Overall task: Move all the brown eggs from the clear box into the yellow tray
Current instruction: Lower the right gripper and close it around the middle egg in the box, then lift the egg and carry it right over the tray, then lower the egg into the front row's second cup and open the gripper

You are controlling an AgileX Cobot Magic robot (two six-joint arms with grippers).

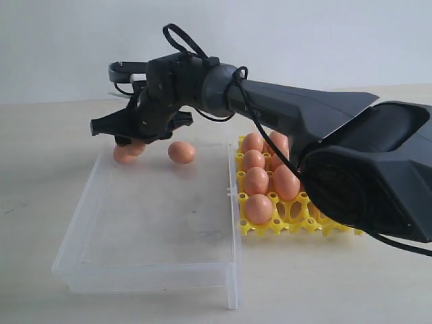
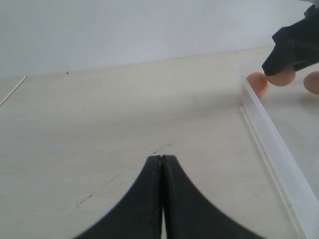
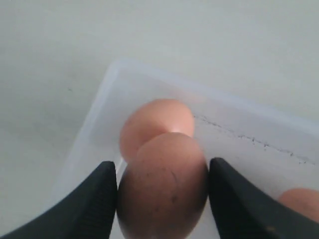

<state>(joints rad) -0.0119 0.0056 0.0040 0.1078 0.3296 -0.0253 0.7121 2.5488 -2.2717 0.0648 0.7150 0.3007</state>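
Note:
The clear box point(image 1: 145, 277) lies on the left of the table, with the yellow tray point(image 1: 297, 219) against its right side. Several brown eggs point(image 1: 258, 208) sit in the tray's cups. My right gripper point(image 1: 131, 143) reaches into the box's far left corner. Its jaws are closed against both sides of a brown egg point(image 3: 162, 189). A second egg point(image 3: 154, 119) lies just behind it in the corner, and a third point(image 1: 181, 152) rests further right on the box floor. My left gripper point(image 2: 162, 158) is shut and empty, over bare table outside the box's wall point(image 2: 279, 149).
The right arm's dark body point(image 1: 364, 169) stretches over the tray and hides its right part. Pale tabletop point(image 2: 124, 109) surrounds the box, and a plain wall stands behind.

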